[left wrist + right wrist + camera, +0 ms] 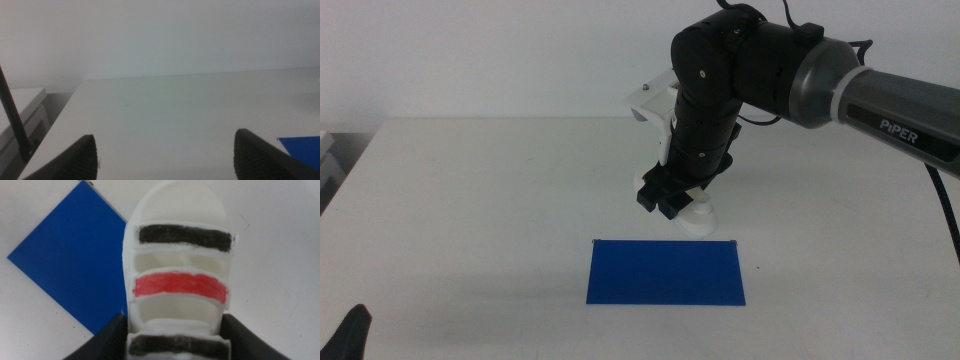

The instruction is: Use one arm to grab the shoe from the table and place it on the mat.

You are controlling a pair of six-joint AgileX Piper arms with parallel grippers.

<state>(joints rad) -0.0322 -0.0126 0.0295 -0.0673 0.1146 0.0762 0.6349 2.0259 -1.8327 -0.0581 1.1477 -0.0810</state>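
My right arm (760, 70) reaches in from the right, and its gripper (665, 200) points down just behind the far edge of the dark blue mat (666, 271). The white shoe (699, 219) with black and red stripes sits between its jaws, mostly hidden by the gripper in the middle view. In the right wrist view the shoe (179, 255) fills the middle, and the gripper (175, 325) is shut on its rear sides. The mat (75, 265) lies beside the shoe there. I cannot tell whether the shoe touches the table. My left gripper (165, 150) is open and empty, waiting at the front left corner (350, 335).
The white table (470, 200) stretches wide around the mat. Its left edge and a pale cabinet show in the left wrist view (25, 115). A corner of the mat shows there too (302, 147). A black cable (945, 215) hangs at the right.
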